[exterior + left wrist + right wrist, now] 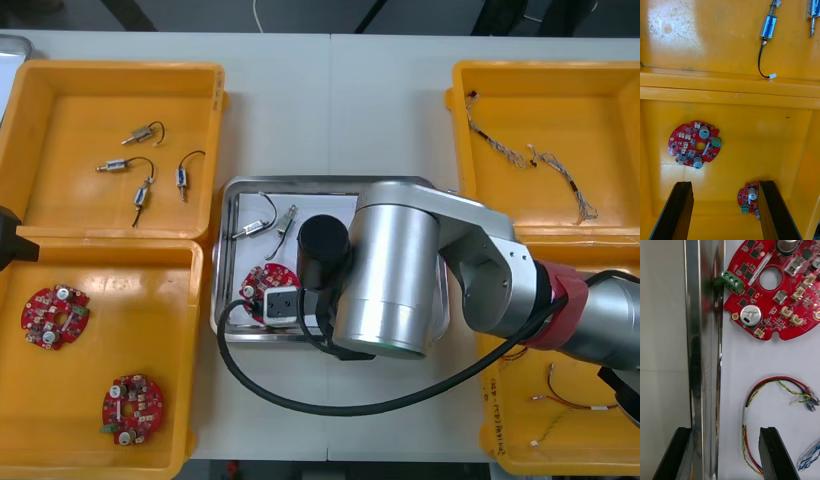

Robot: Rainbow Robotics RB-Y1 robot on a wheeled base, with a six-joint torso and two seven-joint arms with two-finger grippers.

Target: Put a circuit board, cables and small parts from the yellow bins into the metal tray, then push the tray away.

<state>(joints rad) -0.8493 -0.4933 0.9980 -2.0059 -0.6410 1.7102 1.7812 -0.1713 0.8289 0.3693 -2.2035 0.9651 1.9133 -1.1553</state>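
As wrist cams show, R hand [725,429] spread astride tray rim [702,352], L hand [725,183] spread, empty, over boards [696,144]

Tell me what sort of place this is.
Probably an electronics kitting bench: yellow bins of circuit boards, small metal parts and cables flank a metal tray, the right end effector at its rim.

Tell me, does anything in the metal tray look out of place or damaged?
Nothing stands out. The circuit board lies flat in the tray, its green connector against the wall, the red and yellow cable beside it. The right gripper is open astride that wall. The left gripper hangs open over a yellow bin.
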